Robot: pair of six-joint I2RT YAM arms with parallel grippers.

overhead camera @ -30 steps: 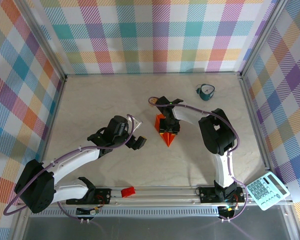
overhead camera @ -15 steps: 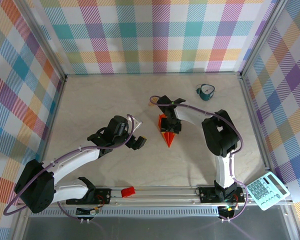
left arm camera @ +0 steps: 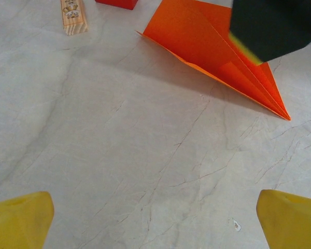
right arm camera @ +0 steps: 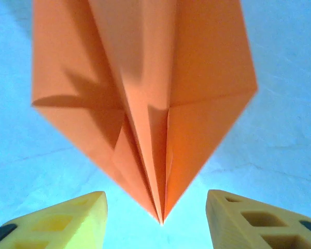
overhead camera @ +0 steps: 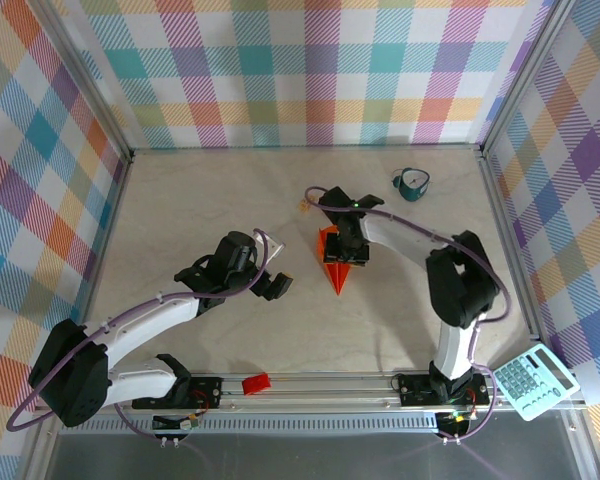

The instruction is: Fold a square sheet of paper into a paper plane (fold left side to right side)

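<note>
Paper plane lies unheld below the parted fingers of the right gripper, so a nudge could skew it; the left gripper gapes empty.

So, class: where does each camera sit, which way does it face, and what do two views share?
Top external: above and behind the bases, looking down on the pale marbled table; both arms show.
Left wrist: low, facing the folded bright orange paper dart; left end effector fingertips show.
Right wrist: close above the dart's nose; right end effector fingertips show.
Shared: every view sees the dart.
</note>
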